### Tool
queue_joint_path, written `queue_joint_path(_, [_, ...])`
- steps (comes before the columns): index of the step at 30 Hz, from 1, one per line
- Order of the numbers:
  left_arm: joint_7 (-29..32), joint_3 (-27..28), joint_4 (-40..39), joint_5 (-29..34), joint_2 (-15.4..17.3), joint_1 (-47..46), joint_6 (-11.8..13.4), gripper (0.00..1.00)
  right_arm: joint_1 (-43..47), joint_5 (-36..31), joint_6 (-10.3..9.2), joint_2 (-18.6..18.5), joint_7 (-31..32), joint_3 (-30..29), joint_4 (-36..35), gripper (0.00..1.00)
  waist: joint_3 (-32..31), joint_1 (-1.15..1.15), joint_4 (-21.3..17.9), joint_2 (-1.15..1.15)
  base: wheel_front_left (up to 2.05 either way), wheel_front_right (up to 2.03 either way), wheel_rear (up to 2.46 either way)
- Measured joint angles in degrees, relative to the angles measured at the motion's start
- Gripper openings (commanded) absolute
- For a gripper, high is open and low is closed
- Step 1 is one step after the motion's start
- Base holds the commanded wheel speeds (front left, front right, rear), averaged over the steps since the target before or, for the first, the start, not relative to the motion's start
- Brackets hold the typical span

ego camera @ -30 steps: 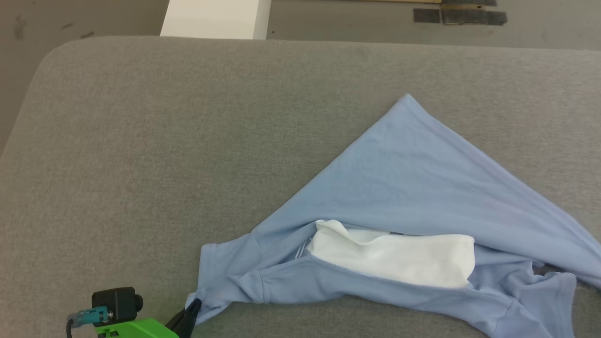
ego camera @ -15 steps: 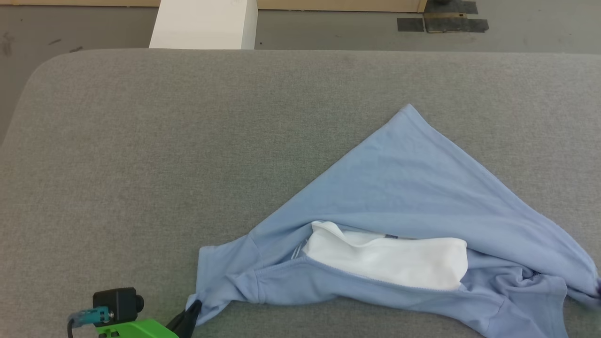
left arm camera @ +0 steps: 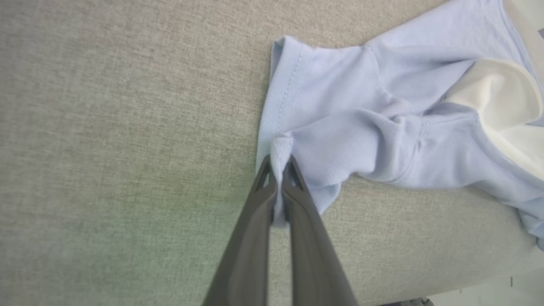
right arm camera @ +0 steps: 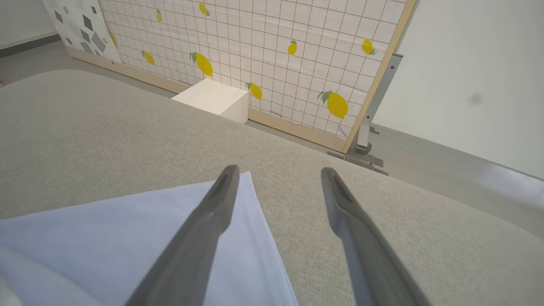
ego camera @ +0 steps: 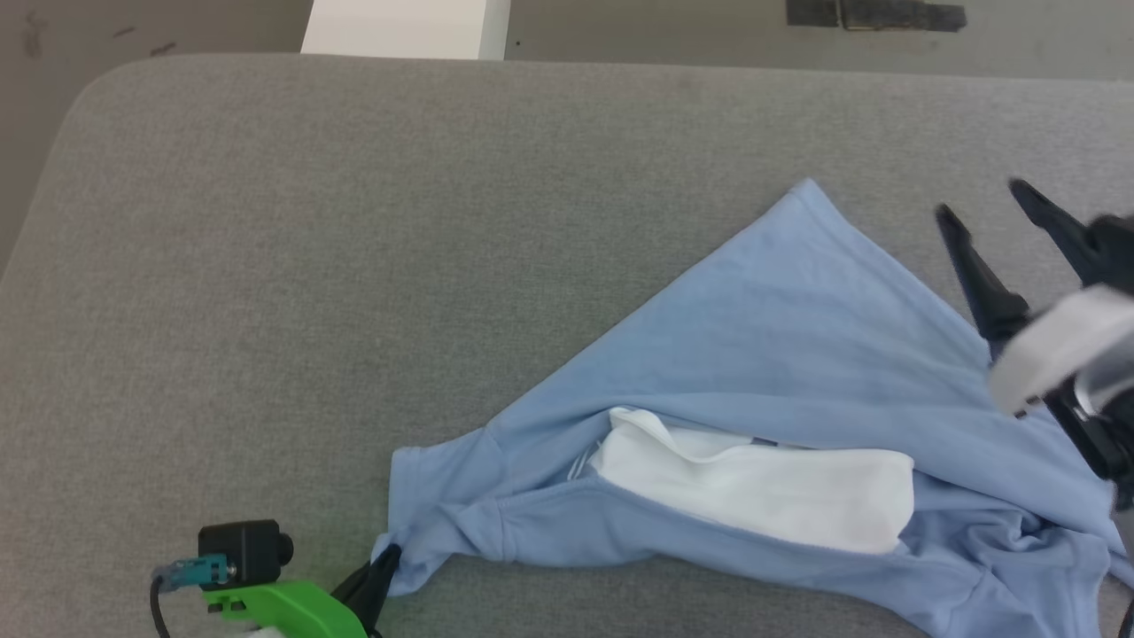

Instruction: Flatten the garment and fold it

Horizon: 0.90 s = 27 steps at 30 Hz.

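garment (ego camera: pixel 780 354): light blue tee, bunched into a rough triangle on the grey cushion (ego camera: pixel 354 266), right of centre, white panel (ego camera: pixel 753 487) exposed. My left gripper (left arm camera: pixel 278 163) sits low at the near edge, fingers pinching the sleeve hem. My right gripper (ego camera: pixel 982 199) is above the tee's right edge, fingers spread, holding nothing.

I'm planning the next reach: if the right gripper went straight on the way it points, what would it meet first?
Most likely the bare grey cushion, just past the corner of the T-shirt. The open right gripper aims there. Depth is unclear, so how soon it would touch is hard to say.
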Motion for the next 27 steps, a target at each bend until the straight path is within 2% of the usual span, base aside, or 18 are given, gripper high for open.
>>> queue_joint_path(5, [-0.5, -1.0, 1.3, 0.0, -0.3, -2.4, -0.7, 0.00, -10.2, 2.2, 0.00, -1.8, -0.9, 10.2, 8.8, 1.00, 1.8, 0.00, 1.9, 0.00, 0.00, 0.00, 0.00])
queue_joint_path(10, [-1.3, -2.0, 2.6, 0.0, -1.2, -4.3, -1.4, 0.00, -18.1, 5.3, 0.00, -2.1, 3.8, 14.9, 17.2, 1.00, 3.8, 0.00, 4.3, 0.00, 0.00, 0.00, 0.00])
queue_joint_path(17, [-3.0, -3.5, 4.3, 0.0, -2.5, -6.1, -2.4, 0.00, -26.1, 9.8, 0.00, -1.7, 16.0, 18.2, 26.7, 1.00, 7.0, 0.00, 7.7, 0.00, 0.00, 0.00, 0.00])
queue_joint_path(25, [-4.2, -4.2, 5.2, 0.0, -3.5, -7.5, -3.3, 0.00, -32.6, 10.0, 0.00, -1.5, 29.5, 20.9, 31.6, 1.00, 10.2, 0.00, 10.7, 0.00, 0.00, 0.00, 0.00])
queue_joint_path(26, [-4.3, -4.3, 5.2, 0.0, -3.6, -7.6, -3.4, 0.00, -33.4, 9.8, 0.02, -1.4, 31.7, 20.8, 32.1, 0.91, 10.5, 0.00, 11.0, 0.00, 0.00, 0.00, 0.00])
queue_joint_path(27, [-4.5, -4.4, 5.2, 0.0, -3.6, -7.6, -3.4, 0.00, -34.2, 9.5, 0.02, -1.3, 33.7, 20.7, 32.5, 0.45, 10.7, 0.00, 11.2, 0.00, 0.00, 0.00, 0.00])
